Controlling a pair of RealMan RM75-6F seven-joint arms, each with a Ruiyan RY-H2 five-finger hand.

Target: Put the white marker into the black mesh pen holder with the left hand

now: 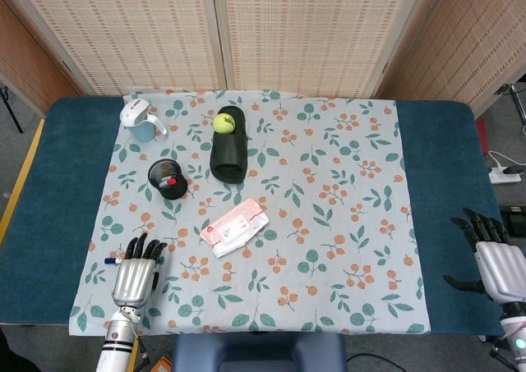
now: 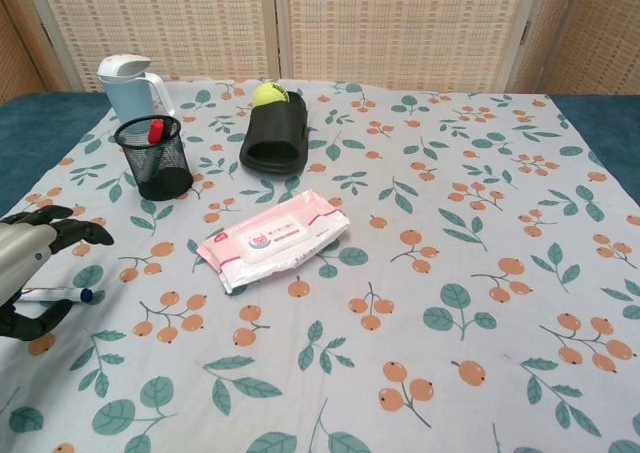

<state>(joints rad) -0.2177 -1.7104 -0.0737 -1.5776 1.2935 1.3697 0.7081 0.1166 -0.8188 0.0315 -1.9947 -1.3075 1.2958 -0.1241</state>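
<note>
The white marker (image 2: 52, 294) with a blue end lies flat on the floral cloth at the front left. In the head view only its tip (image 1: 108, 261) shows beside my left hand (image 1: 136, 277). That hand (image 2: 28, 263) hovers over the marker with its fingers spread and holds nothing. The black mesh pen holder (image 1: 167, 179) stands upright farther back on the left, with a red item inside (image 2: 153, 158). My right hand (image 1: 497, 269) hovers open at the table's right edge, far from both.
A pink wipes pack (image 1: 235, 226) lies mid-table, right of the marker. Behind it sits a black slipper (image 1: 228, 150) with a tennis ball (image 1: 223, 123) on it. A pale blue jug (image 1: 140, 119) stands behind the pen holder.
</note>
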